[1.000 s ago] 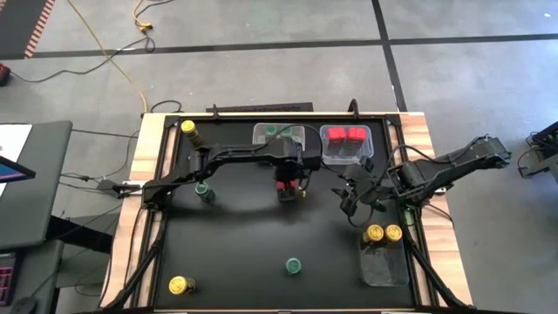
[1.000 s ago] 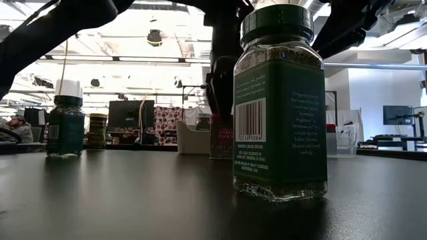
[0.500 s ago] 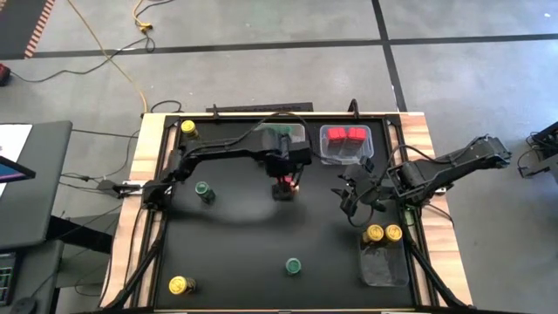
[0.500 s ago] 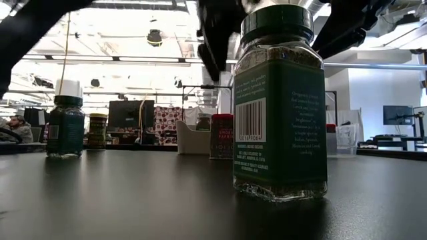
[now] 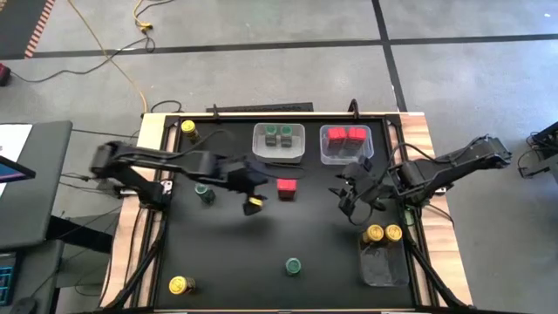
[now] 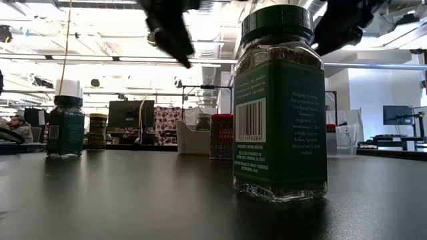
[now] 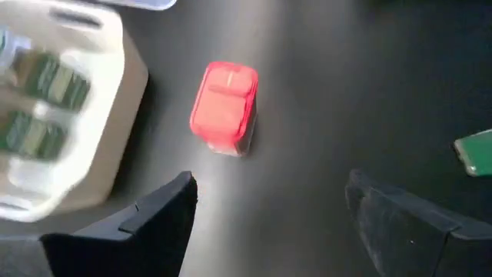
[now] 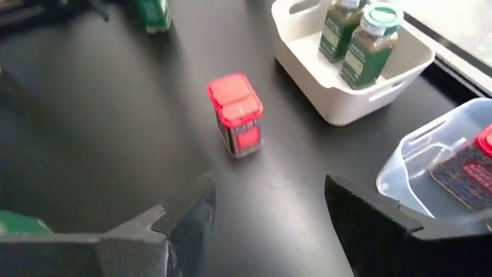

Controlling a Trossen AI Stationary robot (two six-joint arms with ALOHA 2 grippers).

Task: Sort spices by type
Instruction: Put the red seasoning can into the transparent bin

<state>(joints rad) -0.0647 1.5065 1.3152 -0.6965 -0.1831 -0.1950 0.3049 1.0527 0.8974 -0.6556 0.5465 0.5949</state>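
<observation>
Two arms: both over the black tabletop point(image 5: 261, 262), seen from above.
Far-left spices: one yellow-lidded jar point(image 5: 187, 128) at the far left corner; another yellow-lidded jar point(image 5: 180, 284) at the near left corner; a green-lidded jar point(image 5: 203, 189) upright between them, just beside the left arm.
Left end effector point(image 5: 252, 204): above the tabletop, near the red container and on its left – fingers spread, released, grasping nothing. The left wrist view shows both dark fingers point(image 7: 161, 223) parted, with bare tabletop between them.
White bin point(image 5: 279, 157): at the far edge, left of centre, holding two green-lidded jars point(image 5: 279, 135) side by side.
Red boxy container point(image 5: 287, 186): upright and alone on the tabletop, just in front of the white bin, apart from both end effectors. In the right wrist view it point(image 8: 236, 113) stands clear of the bins.
Near green-lidded jar point(image 5: 293, 265): alone toward the near edge; it fills the low view point(image 6: 280, 100), upright, barcode facing the camera.
Clear bin, far point(image 5: 346, 155): right of the white bin, with two red boxy containers point(image 5: 347, 135) inside.
Right end effector point(image 5: 350, 194): hangs just in front of that clear bin – fingers point(image 8: 369, 223) parted, empty.
Clear bin, near right point(image 5: 384, 262): holds two yellow-lidded jars point(image 5: 384, 233) at its far end.
</observation>
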